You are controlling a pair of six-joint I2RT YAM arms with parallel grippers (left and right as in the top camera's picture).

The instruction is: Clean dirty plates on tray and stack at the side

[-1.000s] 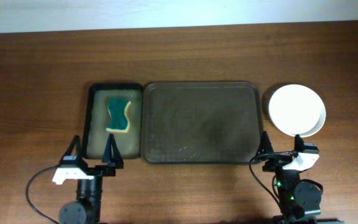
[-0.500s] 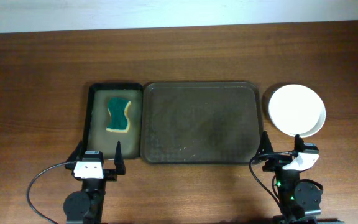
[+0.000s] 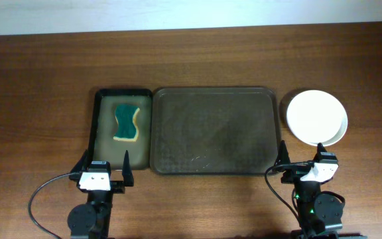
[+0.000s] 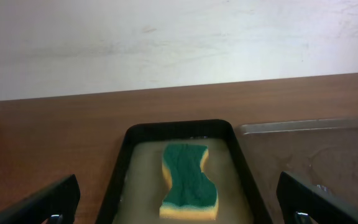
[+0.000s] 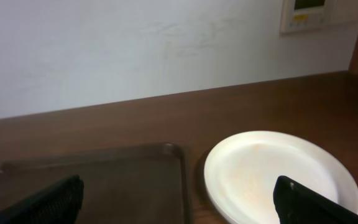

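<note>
The dark brown tray [image 3: 212, 131] lies at the table's middle with nothing on it; it also shows in the right wrist view [image 5: 104, 180]. The plates [image 3: 316, 118] sit stacked to the tray's right, a white one on top, shown in the right wrist view [image 5: 278, 174] without a red smear. How many lie under it is hidden. My left gripper [image 3: 103, 168] is open and empty at the front edge, below the black tray. My right gripper [image 3: 302, 159] is open and empty, in front of the stack.
A narrow black tray [image 3: 123, 129] left of the brown tray holds a green and yellow sponge [image 3: 127, 121], also in the left wrist view [image 4: 188, 186]. A pale wall stands behind the table.
My left gripper has straightened and settled facing the black tray. The right gripper, plates and trays have not moved.
</note>
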